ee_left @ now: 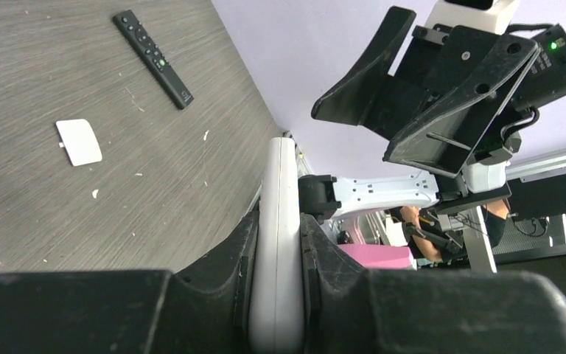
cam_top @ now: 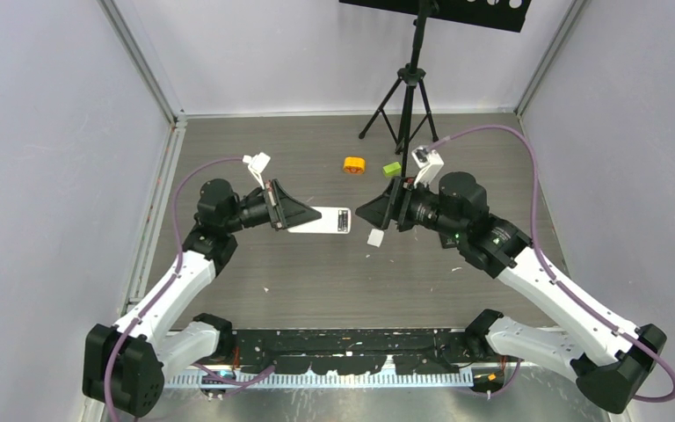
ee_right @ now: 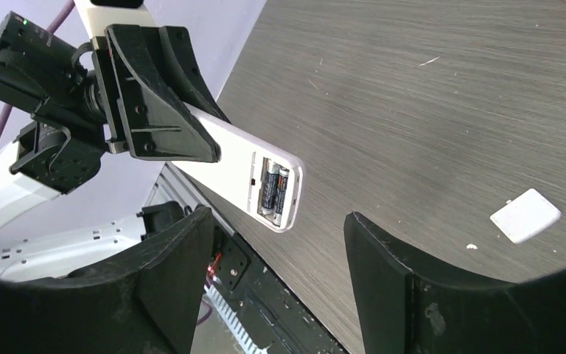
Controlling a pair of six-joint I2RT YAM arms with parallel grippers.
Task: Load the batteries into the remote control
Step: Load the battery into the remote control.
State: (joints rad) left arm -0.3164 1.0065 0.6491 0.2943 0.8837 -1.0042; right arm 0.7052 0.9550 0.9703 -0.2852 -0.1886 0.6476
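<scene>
My left gripper (cam_top: 306, 215) is shut on a white remote control (cam_top: 327, 220) and holds it level above the table. Seen from the left wrist, the remote (ee_left: 280, 221) sits edge-on, clamped between both fingers. Its back faces the right wrist view, where the compartment stands open with two dark grey batteries (ee_right: 274, 190) lying side by side inside. My right gripper (ee_right: 276, 221) is open with nothing between its fingers. It hangs just off the remote's battery end (cam_top: 362, 211), apart from it.
The white battery cover (cam_top: 375, 237) lies on the table below the right gripper. A black remote (ee_left: 152, 57) lies farther off. An orange round block (cam_top: 354, 164) and a lime green block (cam_top: 392, 168) sit behind, in front of a tripod (cam_top: 409, 88).
</scene>
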